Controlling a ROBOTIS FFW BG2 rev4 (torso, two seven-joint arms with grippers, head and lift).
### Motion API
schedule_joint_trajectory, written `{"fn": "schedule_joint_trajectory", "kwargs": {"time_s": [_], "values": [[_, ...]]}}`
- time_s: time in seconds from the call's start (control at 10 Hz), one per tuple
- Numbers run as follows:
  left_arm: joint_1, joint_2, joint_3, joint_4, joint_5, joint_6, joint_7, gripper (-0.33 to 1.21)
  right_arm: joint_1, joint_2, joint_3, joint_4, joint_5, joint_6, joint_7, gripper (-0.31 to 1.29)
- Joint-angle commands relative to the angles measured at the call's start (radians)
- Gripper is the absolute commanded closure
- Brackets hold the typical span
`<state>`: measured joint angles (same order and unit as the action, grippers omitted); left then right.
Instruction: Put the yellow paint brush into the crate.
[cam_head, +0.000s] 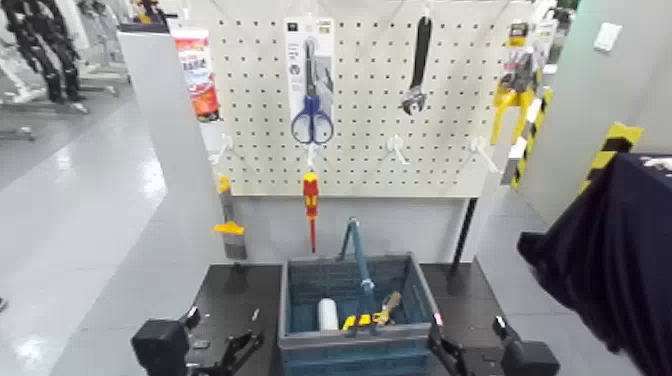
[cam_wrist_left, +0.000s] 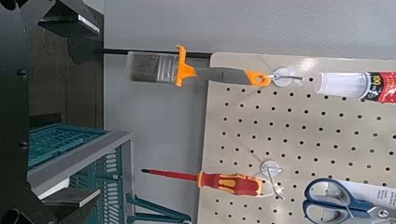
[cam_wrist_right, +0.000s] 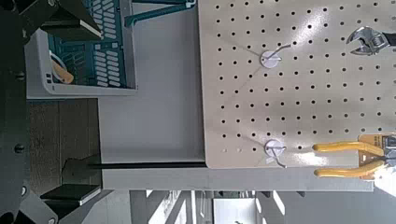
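1. The brush (cam_head: 231, 225) hangs bristles down at the left side of the board (cam_head: 350, 130), ahead of the left gripper (cam_wrist_left: 82, 110) and higher than it. Its yellow end is on a hook (cam_wrist_left: 282, 77); nothing grips it.
2. The left gripper stands wide, its jaws well parted with nothing between them. It is low, beside the crate (cam_head: 358, 341), on the crate's left, and apart from the brush.
3. The screwdriver (cam_head: 311, 205) hangs to the right of the brush, also ahead of the left gripper and above it. The scissors (cam_head: 312, 110) hang higher still.
4. The crate lies to the right of the left gripper, with its handle (cam_head: 360, 262) upright. Inside are a white cylinder (cam_head: 327, 314) and something yellow (cam_head: 357, 321).
5. The right gripper (cam_wrist_right: 87, 110) is at the crate's other side, across from the left one. It also stands wide and empty, and seems to be waiting.
6. The step in hand looks like the approach: the brush is not yet grasped, and the left gripper seems the one to take it.
7. The next move calls for the left gripper to rise and go forward, straddle the brush's shaft and close, clear of the screwdriver. It then needs to work the brush free of the hook before swinging right over the crate. The upright handle could catch the brush on the way in.
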<state>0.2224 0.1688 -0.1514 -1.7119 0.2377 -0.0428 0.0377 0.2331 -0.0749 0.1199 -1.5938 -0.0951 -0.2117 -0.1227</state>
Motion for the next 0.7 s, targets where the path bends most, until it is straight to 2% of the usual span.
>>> {"fn": "schedule_joint_trajectory", "kwargs": {"time_s": [0.1,0.3,0.5,0.7], "values": [[0.000,-0.003,0.010,0.000,0.002,0.004,-0.013,0.10,0.000,0.001,0.001,0.000,0.000,0.000,0.000,0.15],[0.000,-0.008,0.021,0.000,0.003,0.009,-0.033,0.10,0.000,0.001,0.001,0.000,0.000,0.000,0.000,0.14],[-0.014,-0.025,0.092,0.000,-0.008,0.034,-0.121,0.10,0.000,0.003,0.003,0.002,0.000,0.000,0.000,0.14],[-0.049,-0.028,0.171,0.000,-0.028,0.078,-0.239,0.10,-0.001,0.003,0.004,0.002,0.000,0.000,0.000,0.14]]}}
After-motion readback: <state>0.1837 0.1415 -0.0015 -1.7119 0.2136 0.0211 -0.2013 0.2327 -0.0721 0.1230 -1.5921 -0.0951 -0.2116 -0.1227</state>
